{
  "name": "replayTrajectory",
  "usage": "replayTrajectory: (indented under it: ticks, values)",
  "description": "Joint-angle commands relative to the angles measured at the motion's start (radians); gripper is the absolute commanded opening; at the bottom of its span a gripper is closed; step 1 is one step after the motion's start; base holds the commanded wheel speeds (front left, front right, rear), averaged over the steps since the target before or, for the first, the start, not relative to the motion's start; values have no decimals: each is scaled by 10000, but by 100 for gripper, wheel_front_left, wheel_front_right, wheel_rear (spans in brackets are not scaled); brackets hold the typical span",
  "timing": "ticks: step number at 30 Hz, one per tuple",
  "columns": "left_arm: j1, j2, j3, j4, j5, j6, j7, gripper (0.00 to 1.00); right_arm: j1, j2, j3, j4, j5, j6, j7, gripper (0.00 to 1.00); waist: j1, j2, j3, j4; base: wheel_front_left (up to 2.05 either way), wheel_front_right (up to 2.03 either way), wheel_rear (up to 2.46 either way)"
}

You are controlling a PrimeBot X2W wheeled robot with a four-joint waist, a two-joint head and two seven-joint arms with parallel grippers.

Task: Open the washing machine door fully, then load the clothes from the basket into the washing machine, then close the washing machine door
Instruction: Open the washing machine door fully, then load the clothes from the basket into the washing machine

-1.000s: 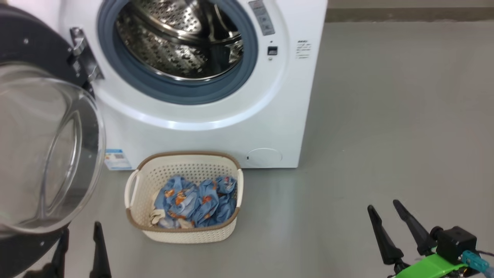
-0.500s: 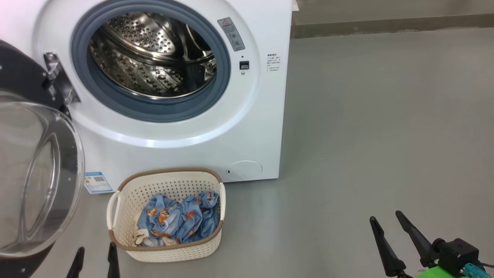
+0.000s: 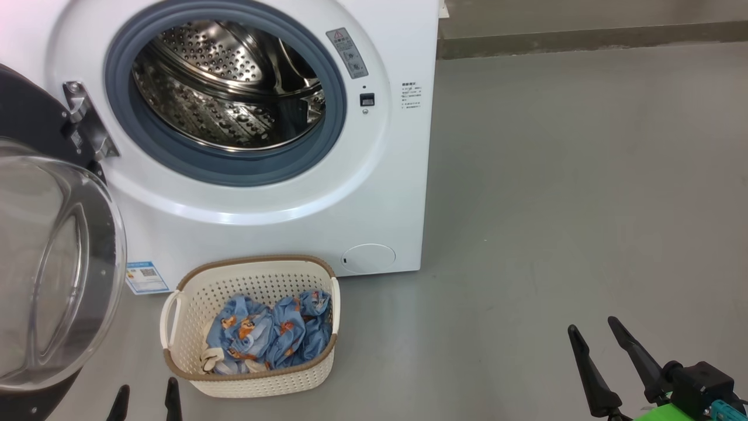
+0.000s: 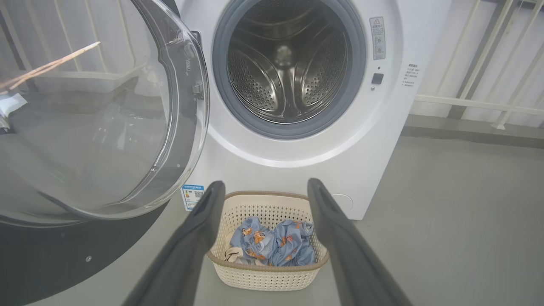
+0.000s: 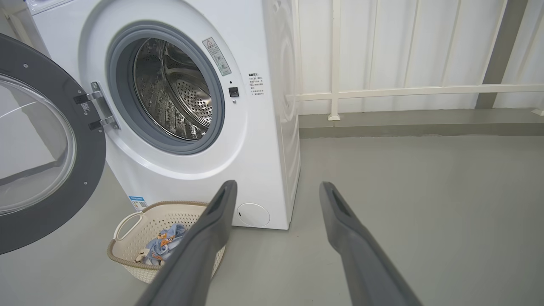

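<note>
1. Washing machine: white front-loader standing on the grey floor, steel drum exposed
2. Washing machine door: swung wide on its left hinge, glass bowl bulging outward
3. Basket: on the floor just before the machine's foot, below the opening
4. Clothes: bunched inside the basket, blue with orange print, a cream piece at the left
5. My left end effector: released, empty, near the basket's near-left corner
6. My right end effector: released, empty, over floor well right of the basket
</note>
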Motion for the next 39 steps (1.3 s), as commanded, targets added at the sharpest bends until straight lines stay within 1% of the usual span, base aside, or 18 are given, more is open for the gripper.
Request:
replayTrajectory:
  ticks: [1, 18, 30, 39]
  values:
    - [-169, 128, 285, -309, -50, 69, -63, 100, -92, -99, 157, -288, -106, 27, -59, 100, 0, -1, 8, 7, 0, 0, 0]
    - [-346, 128, 465, -190, 154, -60, -63, 100, -143, 39, 56, -139, -91, 27, -59, 100, 0, -1, 69, 111, 0, 0, 0]
    - [-449, 128, 466, -51, 180, 22, -63, 100, -169, 60, -11, -30, 13, 27, -59, 100, 0, -1, 136, 218, 0, 0, 0]
    - [-630, 131, 707, 246, 240, -157, -63, 100, -185, 45, 38, 41, 83, 27, -59, 100, 0, -1, 205, 308, 64, -64, 0]
